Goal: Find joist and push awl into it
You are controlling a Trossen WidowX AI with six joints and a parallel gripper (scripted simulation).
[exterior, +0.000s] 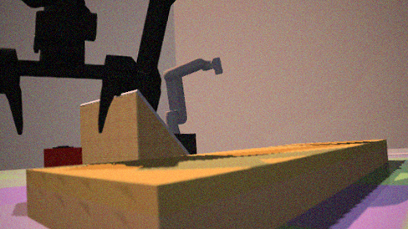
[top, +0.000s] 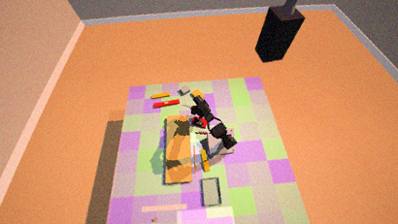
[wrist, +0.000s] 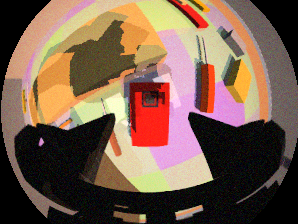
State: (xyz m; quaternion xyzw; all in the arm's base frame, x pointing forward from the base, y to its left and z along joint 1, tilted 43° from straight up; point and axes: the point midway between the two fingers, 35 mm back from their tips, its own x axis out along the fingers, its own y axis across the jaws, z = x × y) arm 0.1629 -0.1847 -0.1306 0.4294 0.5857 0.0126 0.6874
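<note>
The gripper is released, its fingers wide apart with nothing between them. The stud finder, which I take to be the red block, rests beside the long side of the floor panel. In the wrist view it lies between the two fingers, its long sides running nearly along the line of sight, so I judge that the step in hand is to grasp it. For this, it would be good to centre on its body, come down straight with fingers open, and close evenly on the two long sides, low enough for a firm hold but not pressing the ground. The panel edge is near, so the finger on that side needs attention. On one side lies a thin tool with red handle, and on the other a darker handle; which of them is the awl, I cannot tell surely. A sideways sweep could push either. The slanted block also appears near one finger in the exterior view, with the true gap not clear. After grasping, lift above the panel edge before crossing; the tray is well apart, beyond the panel's other end.
</note>
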